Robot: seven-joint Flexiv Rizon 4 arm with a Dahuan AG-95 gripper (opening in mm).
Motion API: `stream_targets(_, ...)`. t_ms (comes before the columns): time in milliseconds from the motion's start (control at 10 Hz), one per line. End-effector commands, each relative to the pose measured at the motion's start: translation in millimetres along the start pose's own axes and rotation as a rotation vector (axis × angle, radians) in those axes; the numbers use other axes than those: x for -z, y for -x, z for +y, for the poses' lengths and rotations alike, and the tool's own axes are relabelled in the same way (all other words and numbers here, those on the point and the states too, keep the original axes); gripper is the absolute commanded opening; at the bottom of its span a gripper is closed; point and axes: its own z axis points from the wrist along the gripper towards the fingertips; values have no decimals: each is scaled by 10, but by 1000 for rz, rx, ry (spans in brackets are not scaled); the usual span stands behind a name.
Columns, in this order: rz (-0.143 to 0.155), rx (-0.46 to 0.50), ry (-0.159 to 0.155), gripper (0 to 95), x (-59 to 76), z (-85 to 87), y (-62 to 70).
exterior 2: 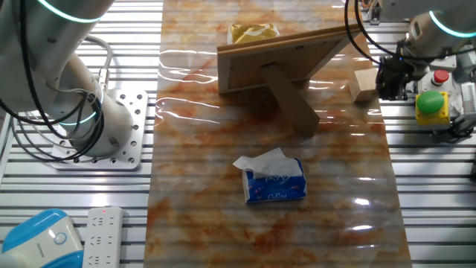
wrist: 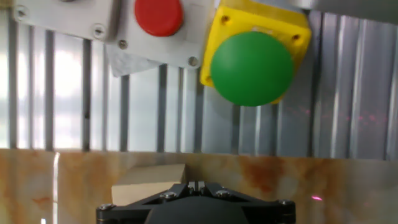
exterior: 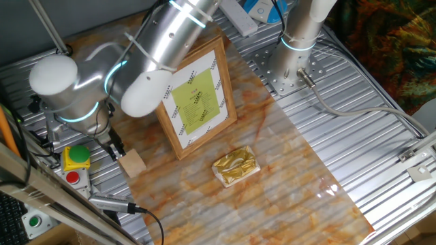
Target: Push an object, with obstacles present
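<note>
One fixed view shows the wooden block (exterior: 132, 163) at the counter (exterior: 286, 197) edge beside the gripper (exterior: 114, 148), picture frame (exterior: 196, 96) and foil packet (exterior: 235, 165) beyond; the other fixed view agrees, push seemingly just starting; hand view shows the jaws shut.

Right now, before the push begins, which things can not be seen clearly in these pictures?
- Gripper: its fingertips are small and dark in both fixed views, though the hand view shows them together.
- Wooden block: contact with the fingers cannot be judged; the hand view shows only its top.
- Gold foil packet: the picture frame partly hides it in the other fixed view.
</note>
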Motion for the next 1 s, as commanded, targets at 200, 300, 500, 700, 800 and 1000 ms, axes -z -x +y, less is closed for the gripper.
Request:
stream_targets(200, 2, -7, -11, 0, -8, 128, 11)
stream_targets(300, -1, -9, -14, 0, -21, 177, 0)
stream_targets(500, -5, -22, -14, 0, -53, 265, -28)
stream_targets(700, -8, -29, -23, 0, -75, 348, -37)
stream_targets(800, -8, -31, -23, 0, -82, 367, -40)
stream_targets(1000, -8, -41, -42, 0, -76, 465, -57)
